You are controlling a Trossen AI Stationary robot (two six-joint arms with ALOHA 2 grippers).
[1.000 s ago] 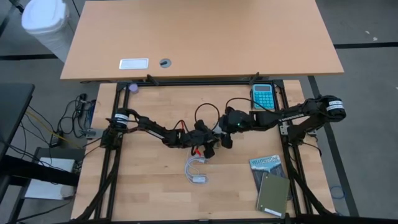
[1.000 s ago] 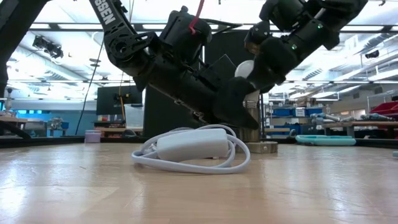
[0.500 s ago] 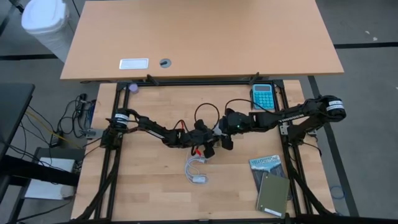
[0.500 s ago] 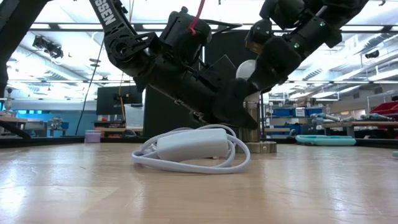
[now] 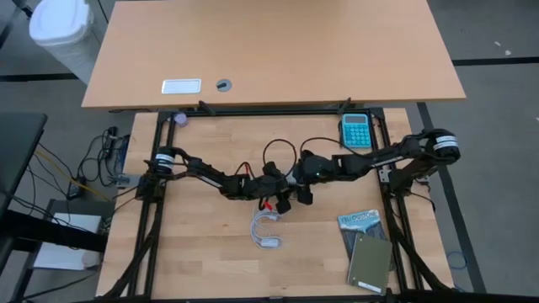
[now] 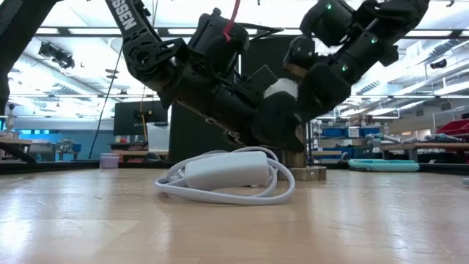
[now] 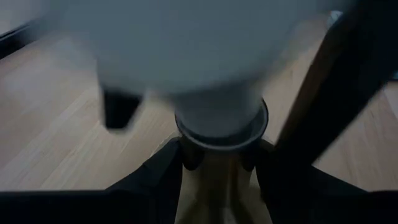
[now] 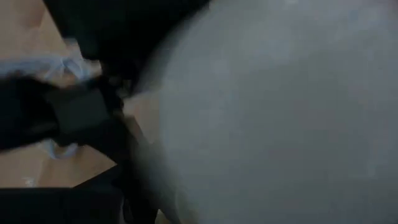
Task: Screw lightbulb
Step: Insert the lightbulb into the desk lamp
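Meeting mid-table: right gripper [image 6: 293, 92] open and lowering over the lightbulb [image 6: 282, 88], left gripper [image 7: 217, 165] clamped around its socket [image 7: 221, 134].

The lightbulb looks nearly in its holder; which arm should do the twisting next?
Probably the right. Its gripper reaches over the lightbulb globe from above, so it could turn it. The left gripper sits lower, its fingers either side of the socket, better placed to steady that.
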